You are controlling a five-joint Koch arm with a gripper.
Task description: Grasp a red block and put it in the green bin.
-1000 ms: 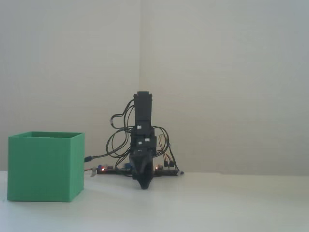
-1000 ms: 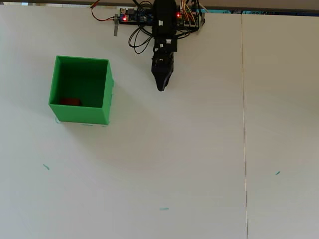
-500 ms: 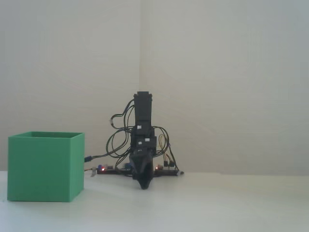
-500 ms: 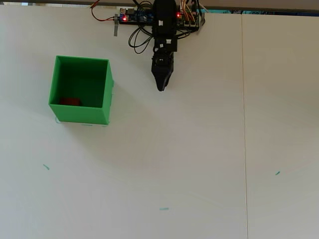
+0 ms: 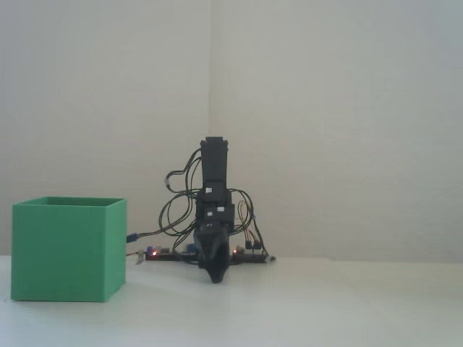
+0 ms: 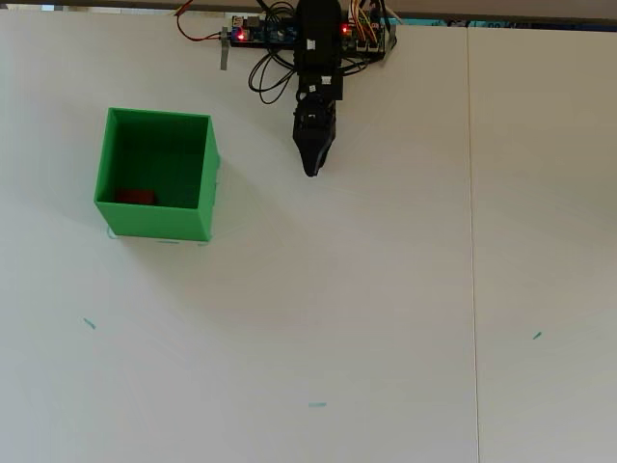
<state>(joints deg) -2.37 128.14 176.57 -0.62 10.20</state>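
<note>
Change: nothing is differing from the earlier frames; arm, gripper [image 6: 310,170] and both task things are staying in place
Red block [image 6: 136,197]: lying inside the green bin [image 6: 154,222], at the lower-left of its floor in the overhead view; showing as a small matte red patch
Gripper: pointing down at the table [image 6: 386,309], well apart from the bin; jaws are appearing clenched, gripping nothing
Hidden: block is not showing in the fixed view, bin wall [image 5: 61,249] is covering it; wiring behind the arm is hard to make out
</note>
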